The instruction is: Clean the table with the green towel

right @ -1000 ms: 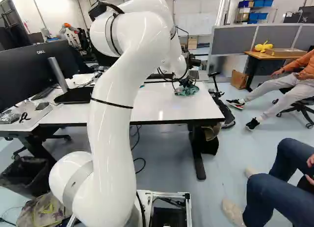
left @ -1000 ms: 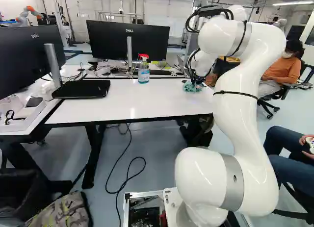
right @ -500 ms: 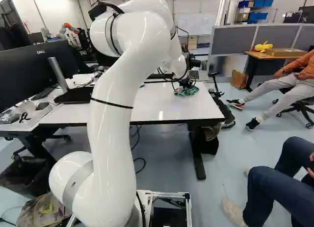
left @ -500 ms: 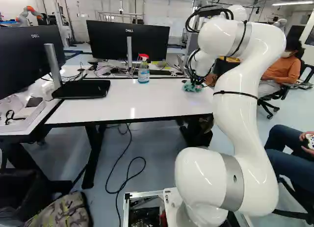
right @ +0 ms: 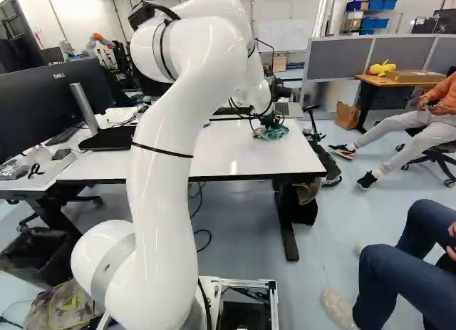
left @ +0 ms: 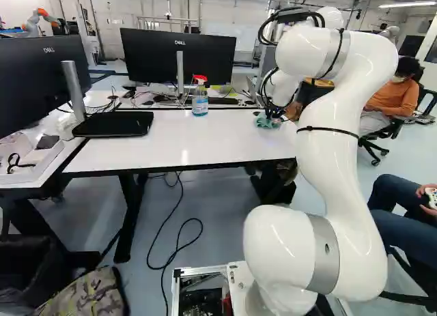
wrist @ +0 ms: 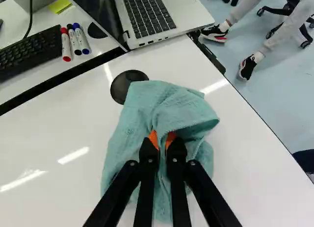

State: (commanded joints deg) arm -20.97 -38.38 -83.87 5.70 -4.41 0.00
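Observation:
At the far right corner of the white table [left: 184, 140], my gripper [right: 268, 120] reaches down onto the green towel [right: 273, 132]. In the wrist view the gripper [wrist: 163, 141] has its orange pads pinching a fold of the towel [wrist: 169, 105] from both sides. The rest of the cloth spreads, crumpled, over the tabletop around the fingers, and hides the pads' tips. Part of a round black table cap [wrist: 126, 85] shows just ahead of the towel.
Beyond the towel stand a laptop [wrist: 147, 13], several markers [wrist: 73, 40] and a keyboard [wrist: 32, 50]. A spray bottle [left: 200, 99] and monitors [left: 179, 56] are at the table's far side. A person's legs [right: 410, 273] are close at the right.
Over the last second the wrist and gripper have shifted slightly at the table's far right corner, with the towel bunched beneath them. The base has not moved.

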